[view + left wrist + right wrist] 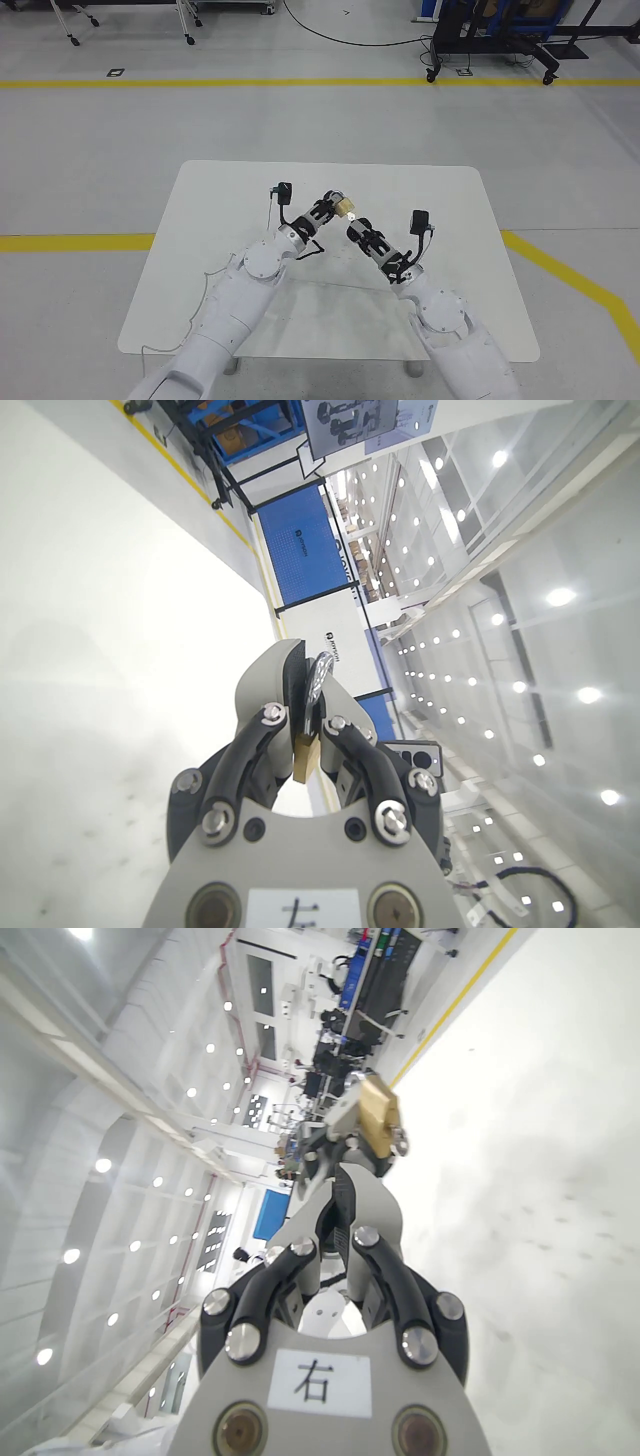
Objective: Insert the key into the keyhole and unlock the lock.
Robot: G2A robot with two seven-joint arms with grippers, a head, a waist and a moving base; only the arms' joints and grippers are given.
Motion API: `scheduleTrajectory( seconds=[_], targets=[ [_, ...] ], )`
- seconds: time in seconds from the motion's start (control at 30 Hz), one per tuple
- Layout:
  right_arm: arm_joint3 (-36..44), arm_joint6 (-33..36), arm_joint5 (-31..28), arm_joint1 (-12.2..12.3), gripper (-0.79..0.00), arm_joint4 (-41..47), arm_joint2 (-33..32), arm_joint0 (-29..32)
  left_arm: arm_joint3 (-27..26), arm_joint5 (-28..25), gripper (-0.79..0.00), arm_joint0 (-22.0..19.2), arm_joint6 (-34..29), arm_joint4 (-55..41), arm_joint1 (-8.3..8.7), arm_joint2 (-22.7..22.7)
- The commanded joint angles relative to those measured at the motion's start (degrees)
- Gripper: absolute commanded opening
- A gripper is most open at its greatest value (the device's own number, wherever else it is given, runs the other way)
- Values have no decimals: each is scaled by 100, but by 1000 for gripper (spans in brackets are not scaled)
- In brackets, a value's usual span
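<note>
A brass padlock (347, 206) hangs in the air over the middle of the white table (440, 200), where both arms meet. My left gripper (335, 203) is shut on the padlock. In the left wrist view a silver metal part sits pinched between the pads of the left gripper (312, 670), with the brass body (306, 757) lower between the fingers. My right gripper (352, 1165) is shut, its tips a little short of the lock's underside (380, 1118). A small silver piece of the key (399, 1138) sticks out at the lock's lower corner; the rest is hidden.
The table's front edge (330, 352) lies close under both arms. A yellow floor line (300, 82) and wheeled stands (490, 45) are far behind the table.
</note>
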State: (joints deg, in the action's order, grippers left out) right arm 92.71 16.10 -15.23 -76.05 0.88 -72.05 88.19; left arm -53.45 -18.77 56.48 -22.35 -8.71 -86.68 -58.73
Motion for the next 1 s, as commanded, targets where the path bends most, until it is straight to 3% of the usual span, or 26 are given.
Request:
scheduleTrajectory(
  seconds=[0.0, 0.17, 0.27, 0.73, 0.97],
  targets=[
    [-99, 89, -547, 12, -785, 129, -57, 31, 78, 455, -785, -69, -270, -448, -4, -71],
    [-221, 214, -845, 27, -785, 227, -92, 5, 166, 1430, -785, -134, -1018, -1749, -55, -269],
    [-263, 233, -892, 26, -785, 216, -54, -37, 241, 1738, -785, -196, -1299, -2077, -60, -333],
    [-706, 190, -1150, 14, -785, -130, 156, -362, 414, 2238, -785, -295, -1871, -2604, -76, -374],
    [-837, 402, -1844, 49, -785, 472, -26, -313, 480, 2420, -785, -340, -1935, -2755, -80, -392]
  ],
)
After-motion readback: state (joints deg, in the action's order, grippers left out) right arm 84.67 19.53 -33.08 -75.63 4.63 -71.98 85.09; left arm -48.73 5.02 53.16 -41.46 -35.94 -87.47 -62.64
